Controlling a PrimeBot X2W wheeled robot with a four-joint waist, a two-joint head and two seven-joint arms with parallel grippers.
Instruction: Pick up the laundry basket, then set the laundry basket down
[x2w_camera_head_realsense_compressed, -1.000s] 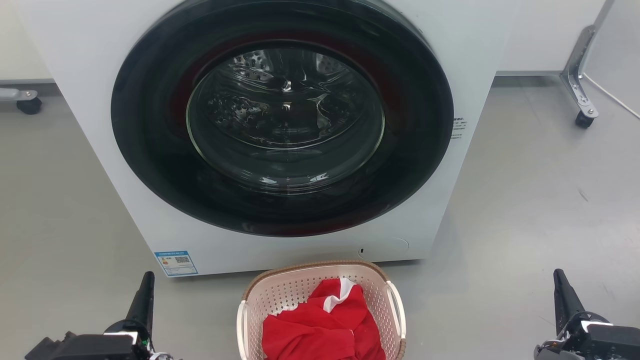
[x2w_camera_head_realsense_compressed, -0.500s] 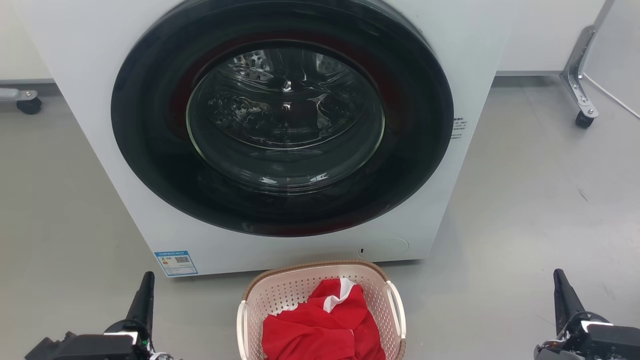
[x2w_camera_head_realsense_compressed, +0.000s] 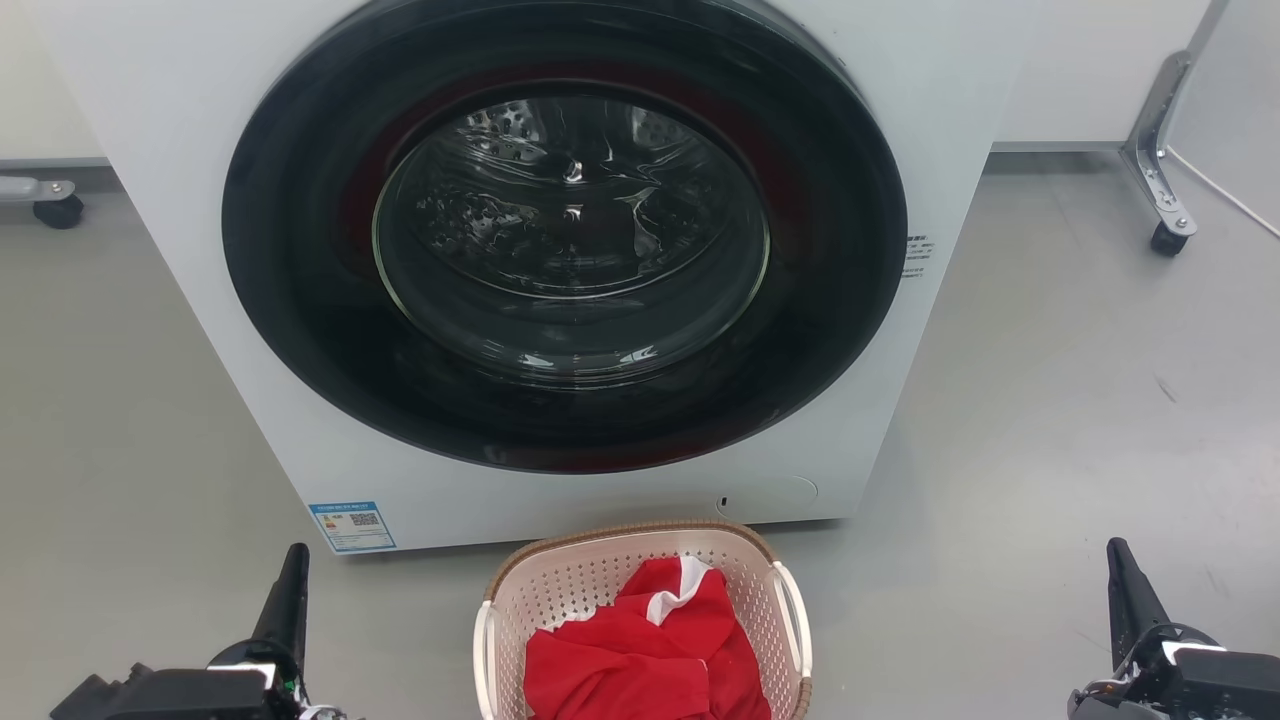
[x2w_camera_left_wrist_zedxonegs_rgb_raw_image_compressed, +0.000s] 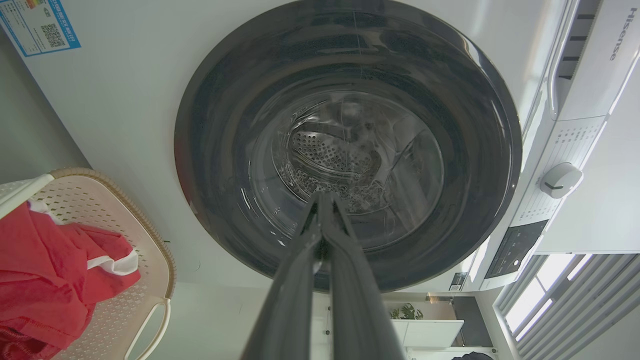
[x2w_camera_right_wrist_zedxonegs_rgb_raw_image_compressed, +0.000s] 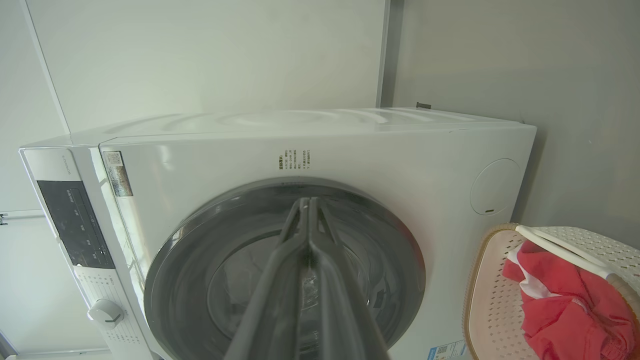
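The washing machine looms ahead of both jaws. The laundry basket rests on the floor between them, well apart from each, holding a red garment. The left gripper and right gripper have their jaws together, empty.

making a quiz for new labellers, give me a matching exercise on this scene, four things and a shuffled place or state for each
1 laundry basket
2 red garment
3 washing machine door
4 left gripper

a closed, drum visible through it
b shut, holding nothing
c on the floor before the washing machine
d inside the basket

Pairs: 1-c, 2-d, 3-a, 4-b
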